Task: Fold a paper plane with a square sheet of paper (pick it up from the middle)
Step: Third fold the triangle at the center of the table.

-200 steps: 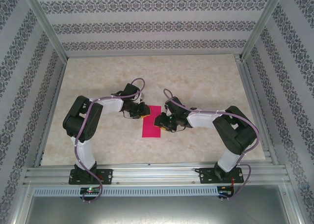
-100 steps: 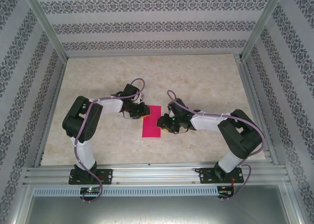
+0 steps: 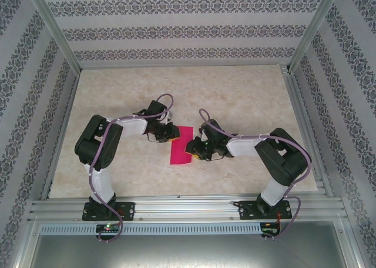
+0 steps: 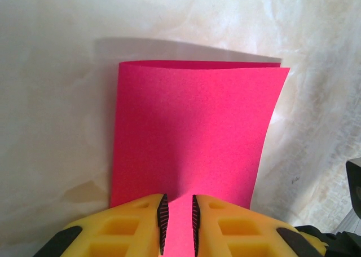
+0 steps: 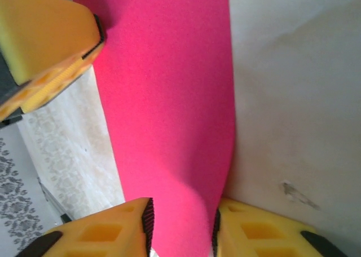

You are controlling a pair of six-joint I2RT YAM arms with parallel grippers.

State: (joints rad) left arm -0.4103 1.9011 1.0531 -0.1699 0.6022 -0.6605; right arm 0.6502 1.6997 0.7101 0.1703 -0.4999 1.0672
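The square sheet of paper, bright magenta, lies doubled over as a narrow rectangle on the table between both arms. My left gripper rests on its upper left part. In the left wrist view its jaws stand slightly apart, open, with the flat paper showing in the gap. My right gripper is at the paper's right edge, low down. It is open, and the paper bulges up between its pads, its edge curled against the right finger. The left gripper's yellow finger touches the far end.
The marbled tabletop stretches bare behind and beside the arms. Aluminium frame rails run along the near edge, and patterned walls close off the other three sides. Purple cables loop over both arms.
The right gripper shifted slightly to the right, then came left again, staying at the paper's right edge. The left gripper and the paper stayed put.
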